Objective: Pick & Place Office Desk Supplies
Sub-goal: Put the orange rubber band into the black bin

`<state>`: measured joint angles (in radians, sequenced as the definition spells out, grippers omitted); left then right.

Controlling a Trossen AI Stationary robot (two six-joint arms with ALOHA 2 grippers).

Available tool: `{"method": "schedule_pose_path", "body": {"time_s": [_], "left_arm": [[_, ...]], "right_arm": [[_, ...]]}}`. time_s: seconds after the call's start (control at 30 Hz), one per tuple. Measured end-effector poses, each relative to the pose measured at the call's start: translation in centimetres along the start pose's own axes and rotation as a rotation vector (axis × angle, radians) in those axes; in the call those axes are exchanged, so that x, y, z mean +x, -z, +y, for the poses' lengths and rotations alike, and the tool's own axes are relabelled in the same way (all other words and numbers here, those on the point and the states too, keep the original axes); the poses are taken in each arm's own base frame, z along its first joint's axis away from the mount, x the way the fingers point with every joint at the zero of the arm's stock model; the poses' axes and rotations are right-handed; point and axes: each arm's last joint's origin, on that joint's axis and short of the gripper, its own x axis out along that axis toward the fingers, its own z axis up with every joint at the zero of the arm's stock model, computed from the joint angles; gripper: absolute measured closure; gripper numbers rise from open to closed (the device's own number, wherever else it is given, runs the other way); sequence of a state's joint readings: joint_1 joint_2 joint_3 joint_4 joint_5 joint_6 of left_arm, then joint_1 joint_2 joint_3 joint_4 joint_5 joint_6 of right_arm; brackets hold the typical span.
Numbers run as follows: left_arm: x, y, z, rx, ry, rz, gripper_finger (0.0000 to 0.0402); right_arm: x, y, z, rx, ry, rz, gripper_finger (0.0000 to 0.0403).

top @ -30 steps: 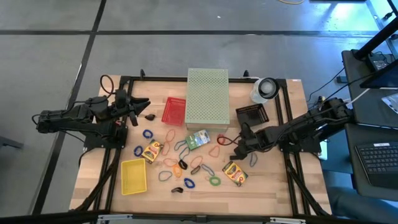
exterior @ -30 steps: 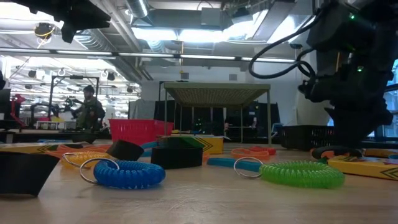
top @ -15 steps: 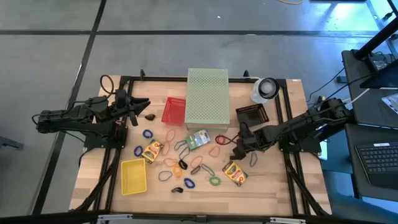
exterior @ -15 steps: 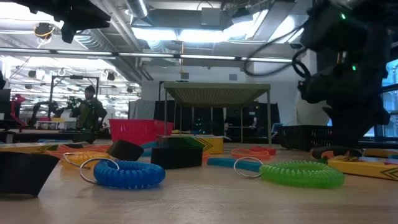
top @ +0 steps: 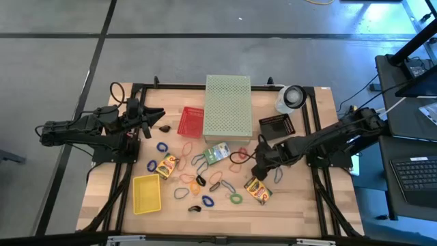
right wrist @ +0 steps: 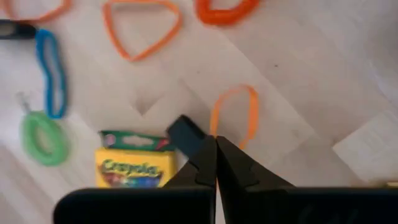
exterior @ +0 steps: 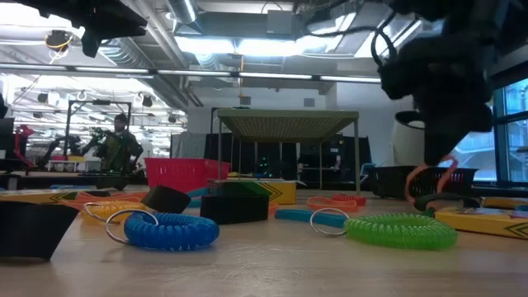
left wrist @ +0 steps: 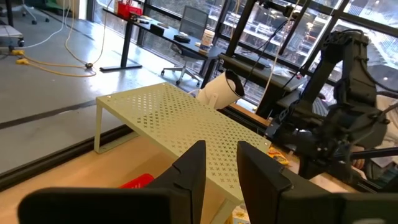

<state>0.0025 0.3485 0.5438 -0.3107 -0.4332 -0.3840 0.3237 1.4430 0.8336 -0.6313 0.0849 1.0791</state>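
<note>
Looking from the high view, the right gripper sits at three o'clock of the table's centre, pinched shut on an orange band that could slip free; the left gripper waits at ten o'clock, fingers slightly apart. Low view shows the band dangling clear of the table, thinly held; right wrist view shows the loop caught by its edge above a crayon box
</note>
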Motion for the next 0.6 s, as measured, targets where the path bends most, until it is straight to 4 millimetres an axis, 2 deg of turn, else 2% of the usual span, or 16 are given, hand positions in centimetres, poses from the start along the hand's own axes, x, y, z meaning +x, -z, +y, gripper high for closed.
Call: {"method": "schedule_pose_path", "body": {"time_s": [0.17, 0.3, 0.43, 0.6], "left_arm": [[0.0, 0.0, 0.0, 0.0, 0.0, 0.0, 0.0315], [0.0, 0.0, 0.0, -0.015, 0.004, 0.001, 0.0315], [-0.1, -0.4, -0.1, -0.029, 0.014, -0.008, 0.0316], [-0.3, -0.9, -0.2, -0.022, 0.02, -0.026, 0.0316]], "right_arm": [[-2.0, -0.9, 1.1, -0.007, -0.032, -0.068, 0.0403], [-4.9, -1.5, 0.9, 0.042, -0.07, -0.213, 0.0403], [-8.7, -1.3, -1.0, 0.108, -0.083, -0.363, 0.0403], [-12.6, -0.5, -4.9, 0.194, -0.045, -0.468, 0.0403]]}}
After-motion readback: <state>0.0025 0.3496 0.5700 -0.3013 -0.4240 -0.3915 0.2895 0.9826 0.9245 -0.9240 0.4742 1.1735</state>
